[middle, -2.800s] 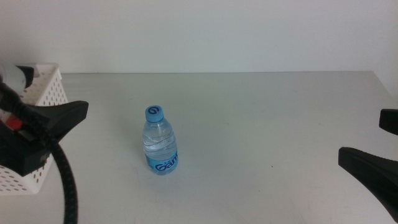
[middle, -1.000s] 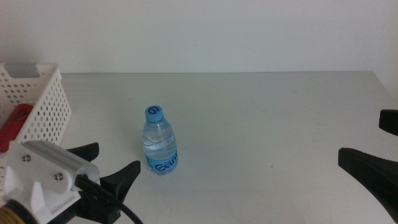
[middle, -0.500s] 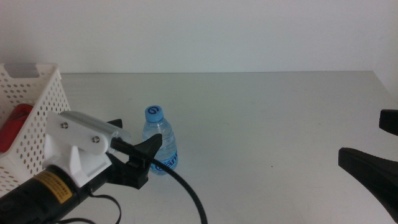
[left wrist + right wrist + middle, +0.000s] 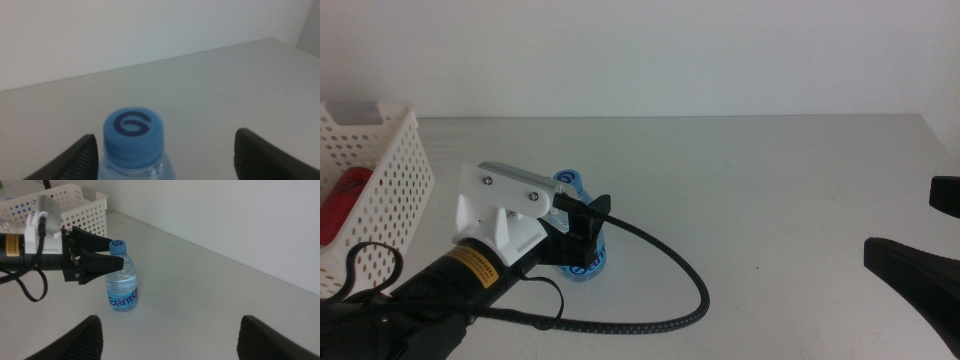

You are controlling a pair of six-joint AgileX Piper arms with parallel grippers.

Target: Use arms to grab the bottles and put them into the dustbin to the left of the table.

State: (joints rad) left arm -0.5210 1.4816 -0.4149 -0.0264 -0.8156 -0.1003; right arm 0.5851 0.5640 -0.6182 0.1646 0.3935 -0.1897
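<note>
A clear water bottle with a blue cap [image 4: 569,181] stands upright on the table [image 4: 760,180], left of the middle. My left gripper [image 4: 582,216] has come in from the lower left and is open, one jaw on each side of the bottle's upper part. In the left wrist view the cap [image 4: 133,127] sits between the spread jaws of the left gripper [image 4: 165,136]. The right wrist view shows that bottle [image 4: 122,287] and the left gripper [image 4: 116,254] from the side. My right gripper [image 4: 923,238] waits open at the right edge. The white dustbin [image 4: 390,170] stands at the left.
A red can [image 4: 342,200] lies inside the dustbin. The left arm's black cable [image 4: 660,300] loops over the table in front of the bottle. The right gripper [image 4: 170,326] hovers over bare table, and the dustbin [image 4: 80,202] shows far off.
The left arm has swung from over the dustbin down and across to the bottle, and its jaws now flank it. The bottle and the right gripper have not moved.
</note>
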